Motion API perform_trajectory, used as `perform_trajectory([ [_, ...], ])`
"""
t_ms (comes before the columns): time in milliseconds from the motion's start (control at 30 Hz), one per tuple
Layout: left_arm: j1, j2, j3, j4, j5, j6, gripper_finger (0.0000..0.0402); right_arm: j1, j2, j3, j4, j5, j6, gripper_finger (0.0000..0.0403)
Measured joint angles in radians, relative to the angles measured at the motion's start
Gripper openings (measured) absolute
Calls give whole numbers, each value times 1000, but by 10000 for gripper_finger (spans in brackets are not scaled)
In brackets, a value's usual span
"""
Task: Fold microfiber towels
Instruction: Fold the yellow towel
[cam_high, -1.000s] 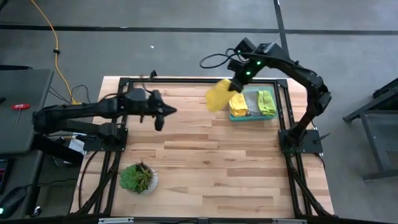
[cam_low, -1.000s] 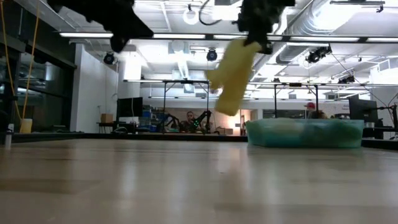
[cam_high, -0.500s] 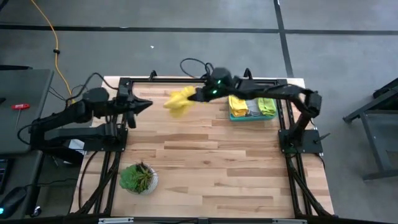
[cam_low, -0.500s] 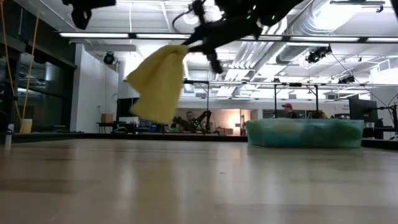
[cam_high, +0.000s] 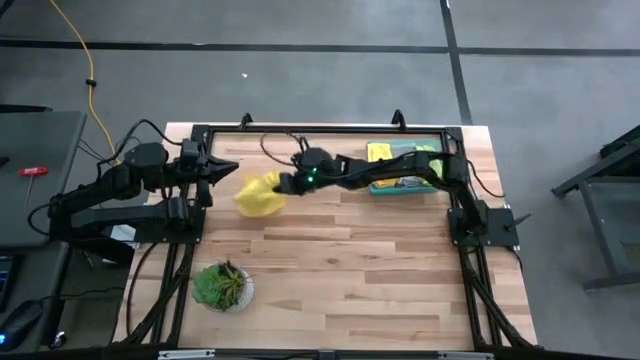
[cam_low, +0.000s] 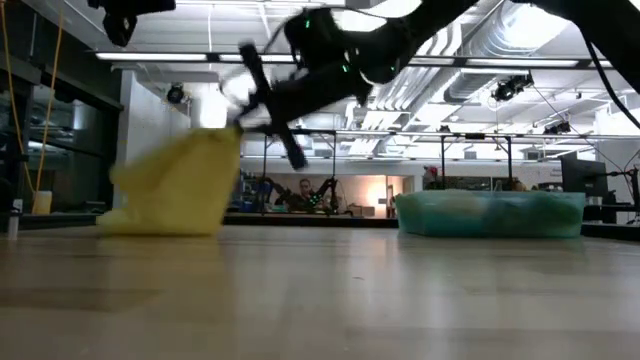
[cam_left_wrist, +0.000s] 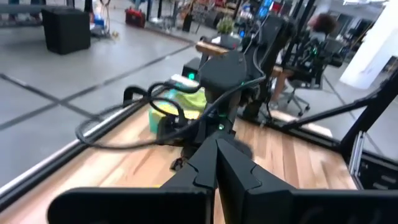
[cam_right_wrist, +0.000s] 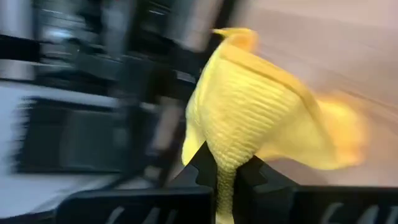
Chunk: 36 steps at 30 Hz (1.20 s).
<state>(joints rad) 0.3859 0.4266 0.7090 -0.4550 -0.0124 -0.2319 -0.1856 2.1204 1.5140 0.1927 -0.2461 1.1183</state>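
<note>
Yellow towel (cam_high: 257, 194) bunched in a loose heap, its lower part resting on the table (cam_high: 340, 270) left of centre toward the far edge; in the low view (cam_low: 175, 185) it slumps onto the wood, top corner pulled up. Right gripper (cam_high: 285, 184) pinches that upper corner, fingers clenched on the cloth; the right wrist view shows a ribbed yellow fold (cam_right_wrist: 249, 112) squeezed between the two dark fingers (cam_right_wrist: 202, 163). Right arm stretches low across the table from its base at the right. More towels, yellow (cam_high: 382, 154) and lime green (cam_high: 425, 152), lie in the teal bin (cam_high: 405, 187) near the far right corner, partly hidden by the arm; the bin (cam_low: 490, 214) sits flat on the table in the low view. Left gripper (cam_high: 224, 168) hovers just left of the yellow towel, not touching it, fingers closed together with nothing between them, as the left wrist view (cam_left_wrist: 217, 163) shows. Potted plant (cam_high: 222, 286) stands at the near left, well apart from the towel. Person (cam_low: 304, 196) is visible far back in the room.
</note>
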Motion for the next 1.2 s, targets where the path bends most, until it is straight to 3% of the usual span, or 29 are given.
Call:
perform_trajectory([
  [300,0,35,-1,-108,0,-50,0,9,-20,-61,-347,22,-100,0],
  [567,-2,154,-3,-213,1,-53,0,25,-67,-62,-546,55,-223,0],
  [733,-3,251,-56,-186,42,-53,0,22,-108,-61,-612,62,-307,12],
  [933,-42,369,-140,-148,59,-23,14,16,-139,-61,-629,-1,-389,80],
  [1200,-179,476,-255,89,8,1,84,-10,-215,-61,-685,-18,-565,207],
])
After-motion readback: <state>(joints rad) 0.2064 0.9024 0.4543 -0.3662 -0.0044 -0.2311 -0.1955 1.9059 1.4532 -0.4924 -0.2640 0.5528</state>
